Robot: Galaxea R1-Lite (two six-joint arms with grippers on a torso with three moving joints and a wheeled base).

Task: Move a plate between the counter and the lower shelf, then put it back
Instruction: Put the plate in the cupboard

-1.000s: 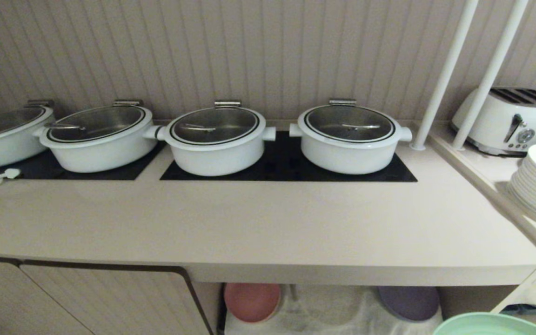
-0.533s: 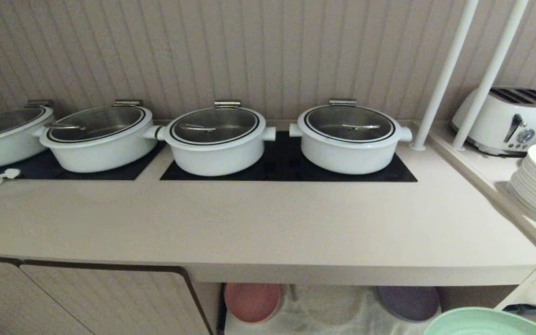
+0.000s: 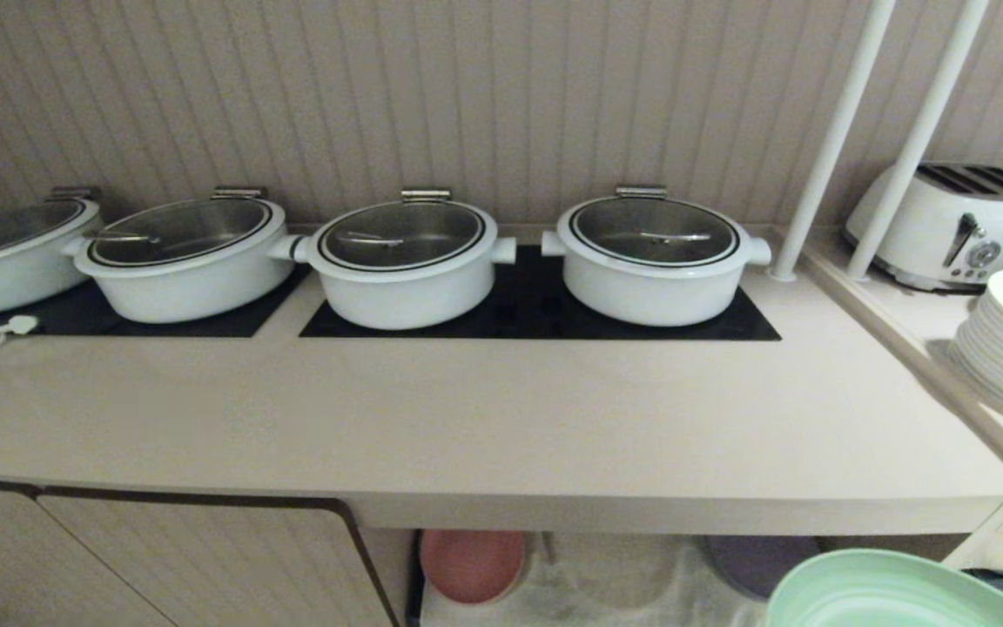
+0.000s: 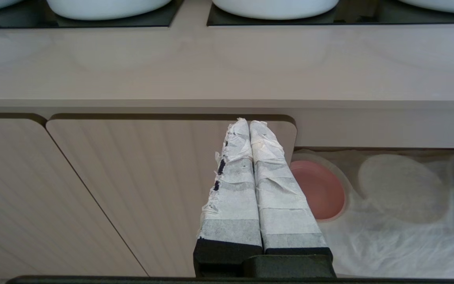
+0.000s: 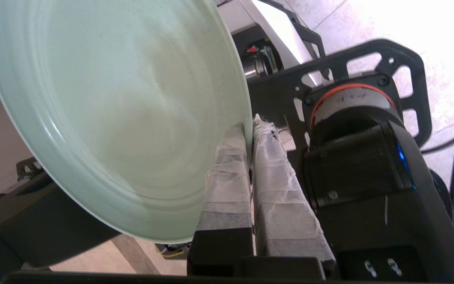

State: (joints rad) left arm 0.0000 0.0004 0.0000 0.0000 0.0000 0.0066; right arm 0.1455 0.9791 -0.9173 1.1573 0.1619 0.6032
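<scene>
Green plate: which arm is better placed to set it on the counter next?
Right. The right gripper is shut on the green plate's rim, low in front of the counter. The left gripper is shut, holds nothing, and faces the cabinet door.

Legible text: none certain. Grey disc [image 5: 354,105] on the robot's frame, right wrist view: short upside-down marking, possibly 3 characters, too blurred to read. Toaster [image 3: 959,224] dial: unreadable.
</scene>
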